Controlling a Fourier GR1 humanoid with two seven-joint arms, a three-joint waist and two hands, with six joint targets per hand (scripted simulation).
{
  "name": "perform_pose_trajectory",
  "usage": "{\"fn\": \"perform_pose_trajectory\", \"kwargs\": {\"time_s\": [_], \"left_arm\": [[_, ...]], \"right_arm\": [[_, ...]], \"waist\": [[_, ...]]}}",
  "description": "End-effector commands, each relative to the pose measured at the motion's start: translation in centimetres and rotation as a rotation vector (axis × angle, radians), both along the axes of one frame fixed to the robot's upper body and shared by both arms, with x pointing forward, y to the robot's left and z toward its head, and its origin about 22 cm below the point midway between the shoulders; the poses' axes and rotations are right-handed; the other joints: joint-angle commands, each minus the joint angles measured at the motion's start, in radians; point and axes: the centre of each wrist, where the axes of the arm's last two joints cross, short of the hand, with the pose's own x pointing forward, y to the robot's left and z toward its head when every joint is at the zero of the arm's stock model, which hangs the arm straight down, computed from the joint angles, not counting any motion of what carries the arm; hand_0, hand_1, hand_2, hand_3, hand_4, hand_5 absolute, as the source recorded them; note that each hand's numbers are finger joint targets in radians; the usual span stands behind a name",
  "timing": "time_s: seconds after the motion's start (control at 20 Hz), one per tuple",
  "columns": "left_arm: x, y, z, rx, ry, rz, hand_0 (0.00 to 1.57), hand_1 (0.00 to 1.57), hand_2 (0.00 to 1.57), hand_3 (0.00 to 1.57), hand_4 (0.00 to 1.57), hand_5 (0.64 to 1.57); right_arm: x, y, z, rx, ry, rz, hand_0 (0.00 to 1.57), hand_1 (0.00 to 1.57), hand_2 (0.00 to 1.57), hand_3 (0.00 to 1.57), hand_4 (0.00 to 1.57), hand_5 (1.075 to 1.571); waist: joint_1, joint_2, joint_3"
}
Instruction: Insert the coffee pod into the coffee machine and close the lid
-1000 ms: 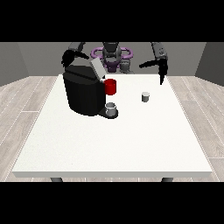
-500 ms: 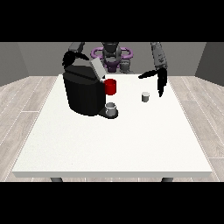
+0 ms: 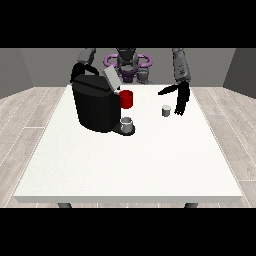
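Large white table [image 3: 130, 165] across most of the view, on a pale wood-plank floor [image 3: 25, 115] with grey walls behind. Black coffee machine [image 3: 96, 105] upright on the table's left half, lid [image 3: 112, 78] raised and tilted, a red part [image 3: 126, 99] at its front. Small grey cup [image 3: 127, 123] on the machine's drip base, just below the red part; contents not discernible. Coffee pod [image 3: 166, 110], small, grey and pale-topped, upright on the bare tabletop to the right of the machine, well apart from it and not in the machine.

Robot torso [image 3: 127, 65] at the far table edge, with a purple ring around it. Arm at the view's right [image 3: 181, 70] angled down over the table. Hand at the view's right [image 3: 181, 99] poised just beside the pod on its right, fingers straight and pointing down, thumb spread towards the machine; released, grasping nothing, with a narrow gap to the pod. Arm at the view's left bent behind the machine; hand at the view's left [image 3: 80, 70] dark against the machine's top rear corner, mostly hidden, so impossible to tell whether released or clenched.
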Motion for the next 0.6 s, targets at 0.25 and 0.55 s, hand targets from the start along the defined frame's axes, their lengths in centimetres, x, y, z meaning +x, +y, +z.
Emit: {"fn": "perform_pose_trajectory", "kwargs": {"time_s": [0.25, 0.55], "left_arm": [[0.4, 1.2, -0.5, 0.141, 0.048, 0.009, 0.62, 0.62, 0.74, 0.48, 0.0, 1.571], [1.5, 1.5, 0.4, 0.244, 0.034, -0.004, 0.54, 0.54, 0.69, 0.44, 0.0, 1.571]], "right_arm": [[0.0, 0.7, -2.2, -0.056, 0.058, -0.003, 0.0, 0.0, 0.0, 0.0, 0.42, 1.571], [2.0, 0.4, 1.0, -0.048, 0.017, -0.015, 0.0, 0.0, 0.0, 0.0, 0.43, 1.571]], "waist": [[-0.003, 0.023, -0.0001], [-0.015, 0.037, -0.0001]]}}
